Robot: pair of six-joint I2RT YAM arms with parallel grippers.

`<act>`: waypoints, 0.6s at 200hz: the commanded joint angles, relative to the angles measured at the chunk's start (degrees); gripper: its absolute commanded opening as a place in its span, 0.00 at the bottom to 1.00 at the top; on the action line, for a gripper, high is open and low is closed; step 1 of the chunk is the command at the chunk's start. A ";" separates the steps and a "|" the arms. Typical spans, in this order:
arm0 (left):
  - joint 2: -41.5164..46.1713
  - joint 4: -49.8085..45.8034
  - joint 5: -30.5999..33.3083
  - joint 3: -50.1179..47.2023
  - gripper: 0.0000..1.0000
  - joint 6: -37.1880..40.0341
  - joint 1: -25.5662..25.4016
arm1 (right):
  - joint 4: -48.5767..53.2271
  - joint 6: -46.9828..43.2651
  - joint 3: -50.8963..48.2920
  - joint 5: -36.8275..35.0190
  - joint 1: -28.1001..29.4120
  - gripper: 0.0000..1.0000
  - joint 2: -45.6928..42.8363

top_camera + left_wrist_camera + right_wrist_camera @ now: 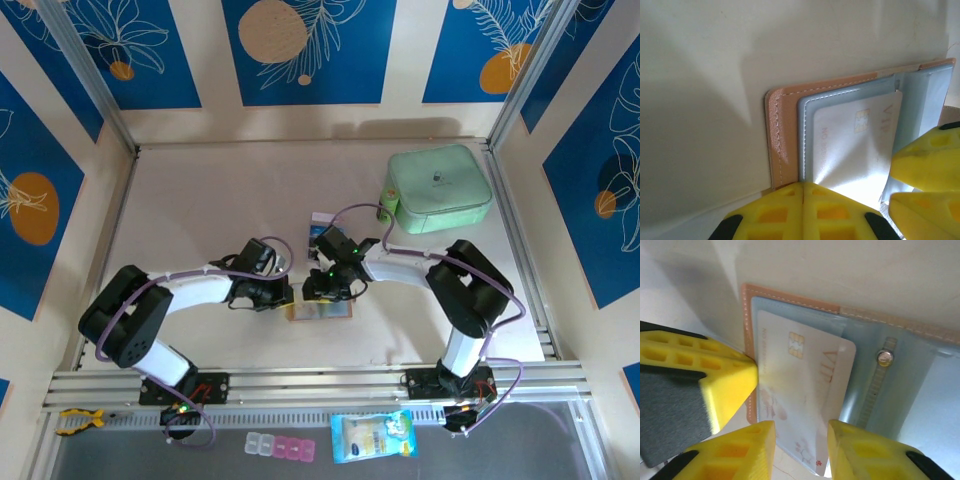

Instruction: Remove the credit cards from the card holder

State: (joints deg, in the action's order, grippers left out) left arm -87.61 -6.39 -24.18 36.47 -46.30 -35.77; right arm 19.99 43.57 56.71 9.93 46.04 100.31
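Counting what is lying out: mostly ones and twos.

Two arms are showing, the left arm (190,290) and the right arm (410,268), each carrying one gripper, making two: the left gripper (802,190) and the right gripper (801,427). One card holder (776,130) is lying open, and one pale card (805,375) is showing in its pocket. At least one more card (322,220) is lying just beyond the holder; whether others are sitting stacked there cannot be told. One mint-green case (438,190) is sitting at the back. Along the near edge are lying one blue-and-yellow packet (372,437), one yellow object (80,420) and a short row of pill boxes (280,446), clear and pink, too small for counting.
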 commanded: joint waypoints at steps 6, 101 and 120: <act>-1.60 -2.92 1.33 0.36 0.00 1.21 -0.36 | -1.99 0.63 -1.59 2.81 -0.34 0.30 1.33; -1.95 -3.18 1.51 0.27 0.00 1.44 -0.32 | -3.23 0.98 -1.92 4.72 -0.94 0.27 2.76; -1.86 -3.36 1.67 0.18 0.00 1.55 -0.30 | 1.08 0.07 -0.97 1.14 -0.94 0.28 2.88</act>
State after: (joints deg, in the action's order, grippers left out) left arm -88.01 -6.42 -24.21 36.82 -45.98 -35.77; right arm 15.09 44.16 55.16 13.98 45.34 101.93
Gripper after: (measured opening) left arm 0.060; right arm 0.279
